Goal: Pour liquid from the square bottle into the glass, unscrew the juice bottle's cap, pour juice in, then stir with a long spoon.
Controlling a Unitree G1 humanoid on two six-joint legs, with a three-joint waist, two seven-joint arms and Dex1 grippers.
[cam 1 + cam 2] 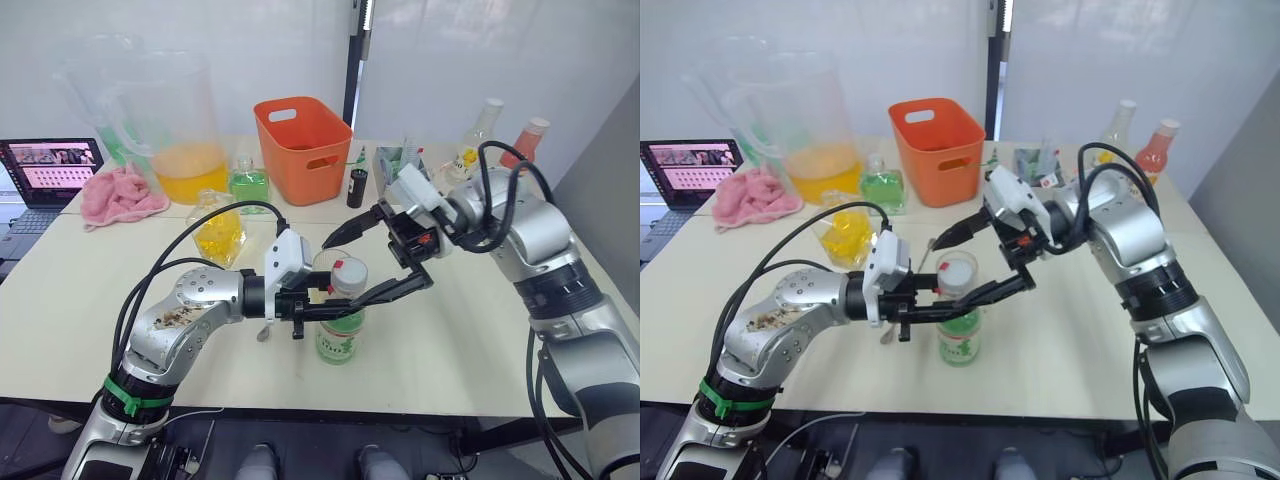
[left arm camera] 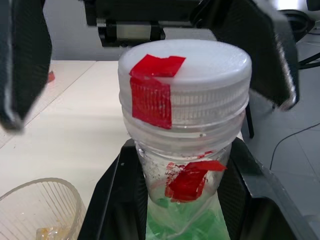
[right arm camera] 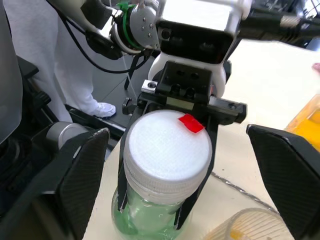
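The juice bottle [image 1: 340, 338], green-labelled, stands upright near the table's front middle. My left gripper [image 1: 333, 307] is shut on its neck just under the white cap [image 1: 349, 272], which carries red tape [image 2: 152, 90]. My right gripper [image 1: 368, 262] is open, one finger on each side of the cap [image 3: 167, 145] without touching it. The glass [image 1: 324, 260] stands just behind the bottle, with a little yellow liquid in its bottom [image 2: 35, 212]. To the left stands the square bottle [image 1: 219, 232], holding yellow liquid. A thin spoon [image 1: 887, 334] lies on the table under my left gripper.
An orange basket [image 1: 303, 147] stands at the back middle, with a large pitcher [image 1: 185, 140] of orange liquid and a green bottle [image 1: 248, 183] to its left. A pink cloth [image 1: 121, 193] and a laptop [image 1: 50, 170] sit far left. Two bottles [image 1: 478, 135] stand at the back right.
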